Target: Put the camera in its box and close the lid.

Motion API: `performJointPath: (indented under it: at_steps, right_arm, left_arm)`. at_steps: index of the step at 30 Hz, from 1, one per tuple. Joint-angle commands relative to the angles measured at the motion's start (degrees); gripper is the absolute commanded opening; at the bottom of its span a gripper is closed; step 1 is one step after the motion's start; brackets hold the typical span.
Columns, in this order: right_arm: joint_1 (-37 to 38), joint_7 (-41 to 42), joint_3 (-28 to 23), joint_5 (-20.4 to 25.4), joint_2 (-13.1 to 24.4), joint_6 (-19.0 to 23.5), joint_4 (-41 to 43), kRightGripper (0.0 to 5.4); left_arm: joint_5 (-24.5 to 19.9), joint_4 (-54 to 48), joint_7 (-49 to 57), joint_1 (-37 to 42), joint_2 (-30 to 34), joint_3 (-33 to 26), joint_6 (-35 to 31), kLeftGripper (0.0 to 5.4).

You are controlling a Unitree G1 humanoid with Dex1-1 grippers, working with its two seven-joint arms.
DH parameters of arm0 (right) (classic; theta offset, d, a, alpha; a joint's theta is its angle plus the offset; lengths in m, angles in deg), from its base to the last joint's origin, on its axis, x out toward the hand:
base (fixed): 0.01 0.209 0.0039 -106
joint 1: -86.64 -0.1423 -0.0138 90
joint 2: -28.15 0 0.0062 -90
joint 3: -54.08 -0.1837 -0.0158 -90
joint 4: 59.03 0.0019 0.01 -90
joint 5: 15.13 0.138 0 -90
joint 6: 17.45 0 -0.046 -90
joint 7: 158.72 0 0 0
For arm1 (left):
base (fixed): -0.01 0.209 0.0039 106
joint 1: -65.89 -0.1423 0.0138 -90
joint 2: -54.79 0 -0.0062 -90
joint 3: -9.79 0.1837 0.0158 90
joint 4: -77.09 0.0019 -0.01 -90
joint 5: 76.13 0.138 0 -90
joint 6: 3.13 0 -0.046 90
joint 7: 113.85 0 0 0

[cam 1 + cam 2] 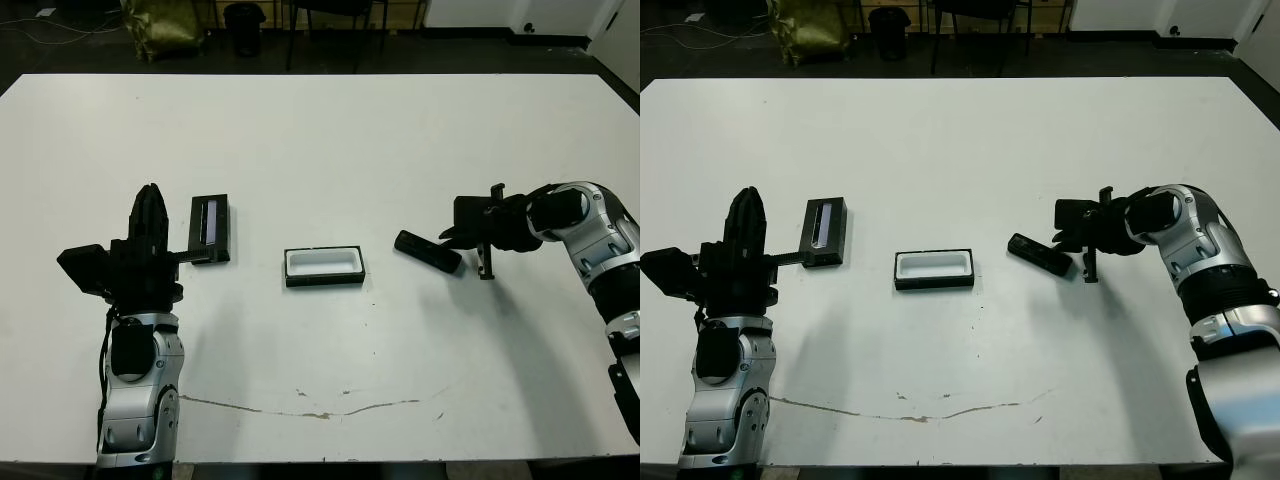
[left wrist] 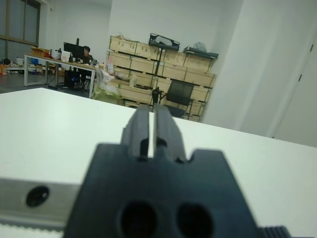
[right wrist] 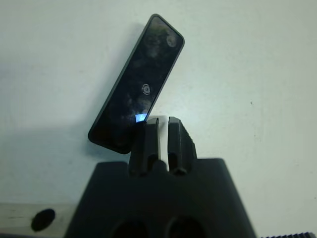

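Since your right gripper (image 3: 163, 130) sits shut and empty at the camera's (image 1: 428, 251) right end, closing in as-is could shove it away. Left gripper (image 2: 153, 124) shut, empty too. Camera lies flat right of the box (image 1: 323, 267), long axis running far-left to near-right.

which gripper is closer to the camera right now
Right. The right gripper sits at one end of the camera, fingers closed. The left gripper is far across the table, beyond the box, near the lid.
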Motion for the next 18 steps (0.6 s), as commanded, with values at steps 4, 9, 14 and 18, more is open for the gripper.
performJointPath:
  at_steps: [4, 9, 14, 18]
  right_arm:
    - [2.8, 1.5, 0.2, 0.4, 1.8, 3.1, 4.9, 0.0]
    - [4.4, 3.5, 0.1, 1.3, 2.1, 7.0, 9.6, 0.0]
    - [5.2, 5.2, 0.9, 1.4, 2.6, 8.6, 12.9, 0.0]
    - [6.0, 6.5, 0.9, 2.3, 3.1, 7.4, 15.0, 0.0]
  left_arm:
    - [-0.1, 0.8, 0.5, -0.6, -0.2, -0.2, -0.8, 0.02]
    - [-0.3, 0.9, 0.5, -0.7, -0.3, -0.4, -0.7, 0.02]
    - [-0.2, 0.8, 0.5, -0.7, -0.3, -0.5, -0.9, 0.02]
    - [-0.2, 0.9, 0.3, -0.7, -0.3, -0.6, -0.6, 0.02]
